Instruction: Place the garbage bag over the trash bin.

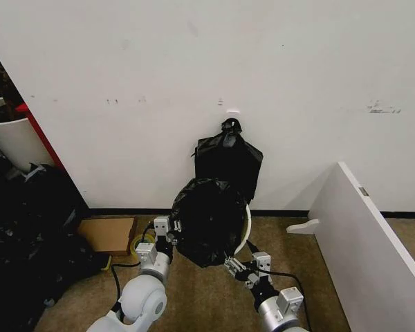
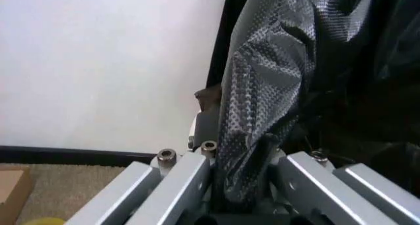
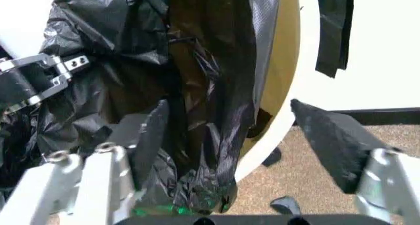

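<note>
Most of the small round white plastic trash bin [image 1: 245,232], on the floor at the wall, is draped by the crinkled black garbage bag [image 1: 206,220]; the rim at three o'clock remains bare. The bag is pinched by the left tool [image 2: 243,178]; the right tool [image 3: 246,136] is spread around bag and rim.

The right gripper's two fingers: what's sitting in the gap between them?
In the right wrist view, the right gripper is open, and between its fingers hang folds of the garbage bag and the trash bin rim.

Left gripper [image 1: 167,237] clamped shut, right gripper [image 1: 233,265] spread wide.
</note>
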Controlling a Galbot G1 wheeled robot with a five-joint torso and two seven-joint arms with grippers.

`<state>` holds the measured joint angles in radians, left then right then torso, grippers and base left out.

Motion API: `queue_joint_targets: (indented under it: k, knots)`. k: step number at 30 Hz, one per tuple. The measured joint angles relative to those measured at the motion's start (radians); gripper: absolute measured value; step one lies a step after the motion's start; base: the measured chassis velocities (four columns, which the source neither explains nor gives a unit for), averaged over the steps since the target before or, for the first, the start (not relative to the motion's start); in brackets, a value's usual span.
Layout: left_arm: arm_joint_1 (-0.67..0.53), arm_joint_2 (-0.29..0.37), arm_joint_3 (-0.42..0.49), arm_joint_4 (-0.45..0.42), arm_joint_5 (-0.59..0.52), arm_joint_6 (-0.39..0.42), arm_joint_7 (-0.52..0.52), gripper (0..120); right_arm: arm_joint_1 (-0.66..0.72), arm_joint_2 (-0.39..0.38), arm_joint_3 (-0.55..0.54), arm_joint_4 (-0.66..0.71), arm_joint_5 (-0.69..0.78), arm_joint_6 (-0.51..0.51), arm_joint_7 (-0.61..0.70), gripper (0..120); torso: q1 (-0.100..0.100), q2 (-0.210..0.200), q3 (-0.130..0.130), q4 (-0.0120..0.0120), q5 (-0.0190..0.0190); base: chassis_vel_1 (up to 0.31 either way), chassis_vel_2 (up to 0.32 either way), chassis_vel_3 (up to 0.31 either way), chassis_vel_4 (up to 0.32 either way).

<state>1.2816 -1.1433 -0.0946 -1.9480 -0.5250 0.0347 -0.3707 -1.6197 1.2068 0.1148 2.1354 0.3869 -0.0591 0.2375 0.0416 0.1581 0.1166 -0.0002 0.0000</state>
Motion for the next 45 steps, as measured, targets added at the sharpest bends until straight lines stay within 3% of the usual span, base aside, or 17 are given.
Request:
queue_joint_targets:
  k: [9,12,17,21,32,45]
  knots:
    - [0.002,-0.003,0.002,-0.008,0.019,0.001,0.005,0,0.016,0.002,-0.002,-0.009,0.015,-0.001,0.0,38,0.0,0.0,0.0,0.0,0.0,0.0,0.0,0.0,0.0]
    - [0.001,-0.006,0.004,-0.007,0.021,0.001,0.007,0,0.022,0.002,-0.001,-0.018,0.029,-0.008,0.008,23,0.0,0.0,0.0,0.0,0.0,0.0,0.0,0.0,0.0]
    - [0.0,-0.003,0.005,-0.006,0.03,-0.001,0.008,0,0.025,0.002,0.003,-0.02,0.046,-0.018,0.022,16,0.0,0.0,0.0,0.0,0.0,0.0,0.0,0.0,0.0]
    - [-0.002,-0.001,0.006,-0.004,0.031,-0.003,0.009,0,0.025,0.006,0.009,-0.021,0.055,-0.019,0.03,0,0.0,0.0,0.0,0.0,0.0,0.0,0.0,0.0,0.0]
    - [-0.003,0.002,-0.001,0.007,0.024,-0.01,0.012,0,0.016,0.017,0.016,-0.02,0.053,0.021,0.029,0,0.0,0.0,0.0,0.0,0.0,0.0,0.0,0.0,0.0]
    - [-0.004,0.019,-0.036,0.015,-0.073,-0.018,0.02,0,-0.008,0.003,0.144,-0.012,0.127,0.022,0.034,0,0.0,0.0,0.0,-0.0001,0.0,0.0,0.0,0.0,0.0]
